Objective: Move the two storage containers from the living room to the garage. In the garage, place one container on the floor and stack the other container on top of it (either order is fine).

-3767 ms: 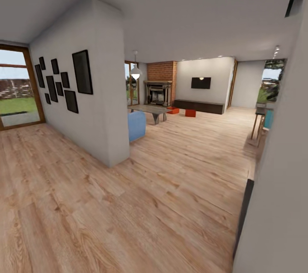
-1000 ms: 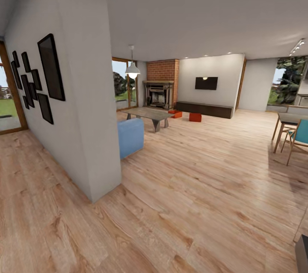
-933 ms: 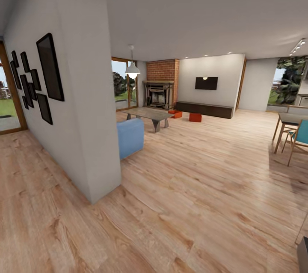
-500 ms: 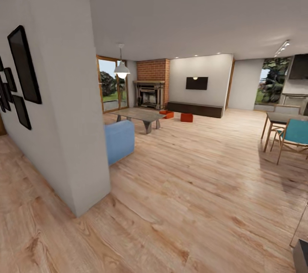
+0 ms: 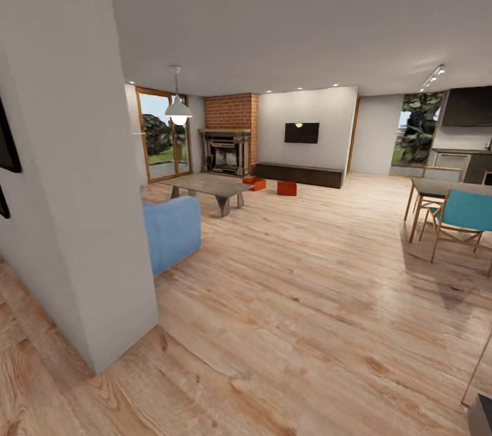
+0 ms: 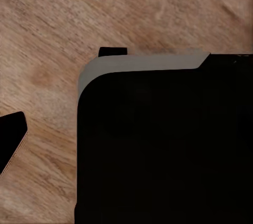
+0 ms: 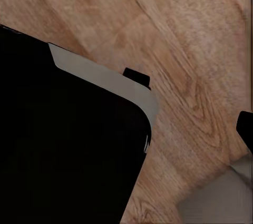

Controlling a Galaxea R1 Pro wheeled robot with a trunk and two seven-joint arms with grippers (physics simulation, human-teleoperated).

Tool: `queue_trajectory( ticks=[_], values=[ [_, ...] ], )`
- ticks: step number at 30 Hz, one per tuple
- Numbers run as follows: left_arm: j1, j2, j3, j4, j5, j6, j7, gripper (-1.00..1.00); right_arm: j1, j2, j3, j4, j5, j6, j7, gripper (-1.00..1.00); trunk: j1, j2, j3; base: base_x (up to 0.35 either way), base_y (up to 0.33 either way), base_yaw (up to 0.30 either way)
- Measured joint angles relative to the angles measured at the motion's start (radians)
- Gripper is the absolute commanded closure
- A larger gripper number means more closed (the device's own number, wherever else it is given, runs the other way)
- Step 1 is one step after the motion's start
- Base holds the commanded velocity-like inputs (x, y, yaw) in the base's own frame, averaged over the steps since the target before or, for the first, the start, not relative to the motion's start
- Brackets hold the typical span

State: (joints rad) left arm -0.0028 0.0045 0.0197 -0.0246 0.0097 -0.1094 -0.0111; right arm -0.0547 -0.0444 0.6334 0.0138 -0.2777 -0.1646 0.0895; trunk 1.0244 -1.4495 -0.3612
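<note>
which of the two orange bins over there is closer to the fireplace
The left storage container, partly hidden behind the coffee table's end, sits nearer the brick fireplace. The other storage container stands in the open, in front of the long dark cabinet.

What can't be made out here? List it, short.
- Left bin and right bin, head view: too far and small to see their insides.
- Sofa, head view: mostly hidden behind the wall.
- Frames, head view: cut off by the left edge.
- Dining table, head view: cut off by the right edge.
</note>
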Motion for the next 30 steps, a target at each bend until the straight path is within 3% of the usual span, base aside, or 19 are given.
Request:
queue_trajectory(
  ticks=[5,20,30],
  values=[
    [0.0,0.0,0.0,0.0,0.0,0.0,0.001,-1.0,0.0,0.001,0.0,0.0,0.0,-0.001,-0.001,-1.0,0.0,0.0,0.0,0.322,0.0,-0.085],
    [0.0,0.0,0.0,0.0,0.0,0.0,0.001,-1.0,0.0,0.001,0.0,0.0,-0.002,-0.002,-0.001,-1.0,0.0,0.0,0.0,0.322,0.0,-0.234],
    [0.0,0.0,0.0,0.0,0.0,0.0,0.001,-1.0,0.0,0.002,0.0,0.0,0.001,0.0,0.0,-1.0,0.0,0.0,0.0,0.322,0.0,-0.032]
  ],
)
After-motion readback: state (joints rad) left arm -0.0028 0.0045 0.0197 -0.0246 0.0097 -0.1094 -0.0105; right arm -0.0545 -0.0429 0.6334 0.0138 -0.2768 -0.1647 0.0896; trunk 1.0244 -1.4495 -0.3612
